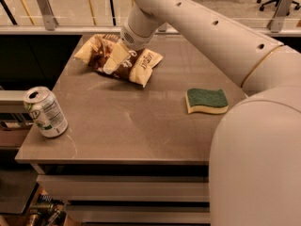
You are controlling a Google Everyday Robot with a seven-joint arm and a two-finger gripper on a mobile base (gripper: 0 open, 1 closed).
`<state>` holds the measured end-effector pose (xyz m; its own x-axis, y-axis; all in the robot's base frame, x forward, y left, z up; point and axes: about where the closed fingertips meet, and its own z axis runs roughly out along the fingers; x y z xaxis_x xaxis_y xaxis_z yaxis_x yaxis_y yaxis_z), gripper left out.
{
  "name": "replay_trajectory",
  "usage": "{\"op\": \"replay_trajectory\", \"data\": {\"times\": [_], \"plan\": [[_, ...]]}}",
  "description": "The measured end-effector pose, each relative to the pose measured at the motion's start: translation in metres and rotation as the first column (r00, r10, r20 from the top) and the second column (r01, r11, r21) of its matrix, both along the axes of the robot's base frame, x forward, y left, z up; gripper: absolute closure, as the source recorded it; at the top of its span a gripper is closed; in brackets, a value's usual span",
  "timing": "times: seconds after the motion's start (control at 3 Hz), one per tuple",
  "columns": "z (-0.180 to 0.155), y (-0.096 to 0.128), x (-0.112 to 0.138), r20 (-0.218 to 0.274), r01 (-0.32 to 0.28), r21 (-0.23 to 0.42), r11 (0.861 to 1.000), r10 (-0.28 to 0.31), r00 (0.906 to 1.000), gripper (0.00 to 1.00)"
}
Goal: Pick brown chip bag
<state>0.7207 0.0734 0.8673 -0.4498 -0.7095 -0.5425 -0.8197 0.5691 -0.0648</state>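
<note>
Roughly at the back-left of the table, the brown chip bag lies crumpled on its side, well apart from the sponge and the soda can. The gripper is down on the bag's middle, touching it; whether it's spread or pinching can't be told. The bag looks light, soft and crinkly, probably slippery foil, and the contents will crush easily. Best hold is likely a raised fold near the middle, squeezed gently.
</note>
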Motion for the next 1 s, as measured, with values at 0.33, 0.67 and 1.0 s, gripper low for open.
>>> {"op": "replay_trajectory", "data": {"times": [0.33,0.67,1.0], "plan": [[-0.0183,0.0021,0.0120,-0.002,-0.017,0.019,1.000,0.017,0.9999,0.00],[-0.0215,0.0038,0.0119,-0.006,-0.019,0.018,1.000,0.020,0.9998,0.16],[-0.0244,0.0057,0.0117,-0.010,-0.022,0.016,1.000,0.023,0.9997,0.41]]}}
